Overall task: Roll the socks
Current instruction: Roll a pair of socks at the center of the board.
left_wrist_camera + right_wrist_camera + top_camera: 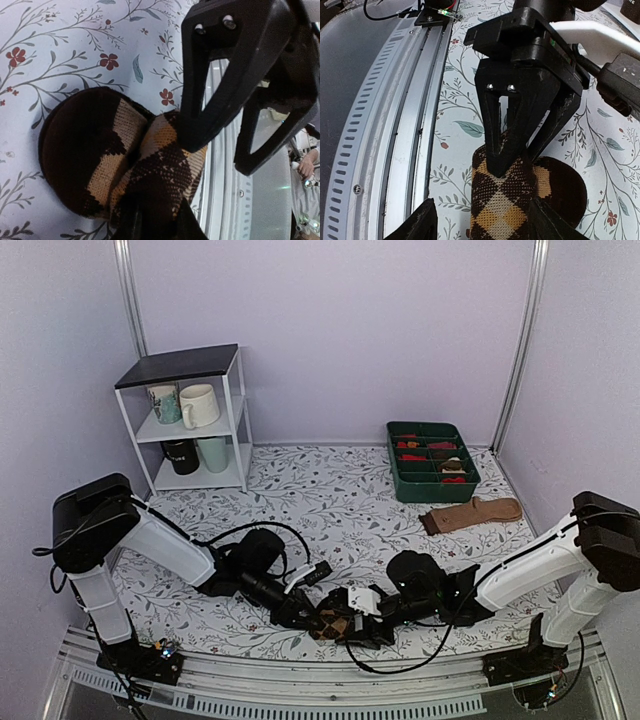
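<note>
Left gripper (510,165): jaws nearly closed, clamped on the socks (115,160). The socks form a folded brown-and-tan argyle bundle lying on the table (330,490) near its front edge, between the two arms.

Right gripper (485,227): jaws wide, straddling the same bundle, one finger against the knit, no grip.

White shelf (185,365), rear left: four mugs (200,405) on two levels.

Green tray (435,492), rear right: red bundles (440,455) in its compartments. A tan sock (470,513) lies just in front of the tray.

argyle socks (100,150) on floral table (75,30)
</note>
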You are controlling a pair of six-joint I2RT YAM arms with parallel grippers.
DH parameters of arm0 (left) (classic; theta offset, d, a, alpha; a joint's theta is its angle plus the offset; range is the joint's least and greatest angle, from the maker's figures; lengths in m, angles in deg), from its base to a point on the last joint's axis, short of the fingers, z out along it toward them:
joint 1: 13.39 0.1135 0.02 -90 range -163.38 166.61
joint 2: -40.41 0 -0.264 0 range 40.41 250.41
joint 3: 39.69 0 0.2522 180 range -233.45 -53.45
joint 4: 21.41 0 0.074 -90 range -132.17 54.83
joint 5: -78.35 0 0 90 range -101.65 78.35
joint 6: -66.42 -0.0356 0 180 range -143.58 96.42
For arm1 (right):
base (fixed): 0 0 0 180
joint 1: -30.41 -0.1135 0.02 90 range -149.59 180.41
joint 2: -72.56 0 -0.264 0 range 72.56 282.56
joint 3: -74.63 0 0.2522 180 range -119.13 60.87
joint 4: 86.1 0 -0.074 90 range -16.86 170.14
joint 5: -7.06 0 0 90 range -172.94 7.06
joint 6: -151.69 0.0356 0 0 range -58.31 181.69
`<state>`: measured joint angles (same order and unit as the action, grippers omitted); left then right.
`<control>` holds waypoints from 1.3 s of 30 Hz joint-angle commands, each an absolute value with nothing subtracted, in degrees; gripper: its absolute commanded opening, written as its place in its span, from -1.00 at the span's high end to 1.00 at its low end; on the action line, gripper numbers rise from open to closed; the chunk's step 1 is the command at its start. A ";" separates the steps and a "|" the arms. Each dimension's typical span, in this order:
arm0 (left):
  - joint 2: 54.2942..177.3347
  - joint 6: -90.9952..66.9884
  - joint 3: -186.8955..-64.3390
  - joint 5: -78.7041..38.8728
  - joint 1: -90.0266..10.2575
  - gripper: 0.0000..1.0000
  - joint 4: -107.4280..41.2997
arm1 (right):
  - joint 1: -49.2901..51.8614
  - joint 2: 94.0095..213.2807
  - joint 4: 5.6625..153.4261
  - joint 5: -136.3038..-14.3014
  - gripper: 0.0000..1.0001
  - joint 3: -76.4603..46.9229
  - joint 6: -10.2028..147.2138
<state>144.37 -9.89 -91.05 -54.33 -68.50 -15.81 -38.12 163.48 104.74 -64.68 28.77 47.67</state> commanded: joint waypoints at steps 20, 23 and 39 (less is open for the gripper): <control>149.52 -10.73 -89.82 -48.83 -69.33 0.84 -26.64 | -40.87 171.25 102.97 -72.55 0.28 24.64 47.52; 149.53 -10.85 -90.26 -48.33 -69.31 0.78 -26.64 | -40.87 172.64 100.33 -72.33 0.49 22.95 49.14; 131.28 -15.21 -84.41 -39.72 -68.84 0.17 -13.86 | -36.83 177.27 98.40 -65.02 0.69 27.95 64.34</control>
